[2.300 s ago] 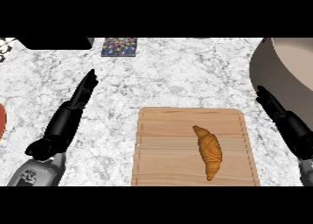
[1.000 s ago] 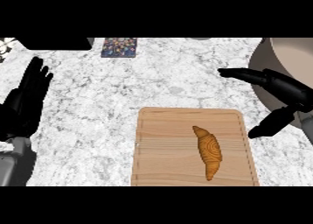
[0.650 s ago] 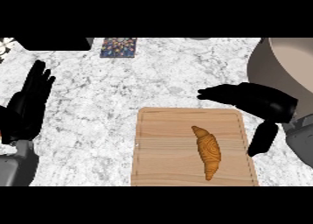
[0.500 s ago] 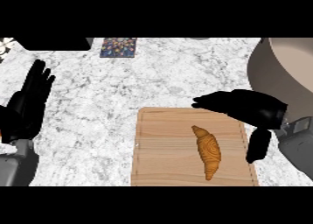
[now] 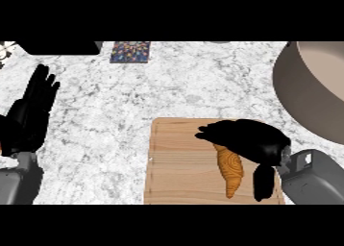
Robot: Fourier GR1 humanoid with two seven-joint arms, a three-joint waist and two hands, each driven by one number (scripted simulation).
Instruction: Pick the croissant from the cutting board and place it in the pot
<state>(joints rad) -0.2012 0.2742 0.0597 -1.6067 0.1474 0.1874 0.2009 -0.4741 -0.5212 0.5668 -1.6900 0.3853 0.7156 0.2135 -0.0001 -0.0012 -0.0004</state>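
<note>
The croissant [image 5: 231, 172] is lying lengthwise at the right of the cutting board [image 5: 182, 163], in the lower middle of the frame, with its upper end being covered by the right hand [image 5: 247, 140]. It is judged to be light, soft and flaky, so it is likely to be crushed or torn if squeezed hard; its thick middle, rather than the tapering lower tip, is judged the best place for it to be taken hold of, across its width. The fingers of the right hand are being held spread and bent over the pastry, with the thumb pointing down along its right side; nothing is yet being enclosed. The pot [image 5: 318, 91] is standing at the upper right, well apart from the board on the marbled bench [image 5: 167, 91]. The left hand [image 5: 29, 117] is resting open at the left edge, fingers up. A patterned card [image 5: 130, 51] is lying at the upper left; no readable writing or brand is being shown anywhere.
</note>
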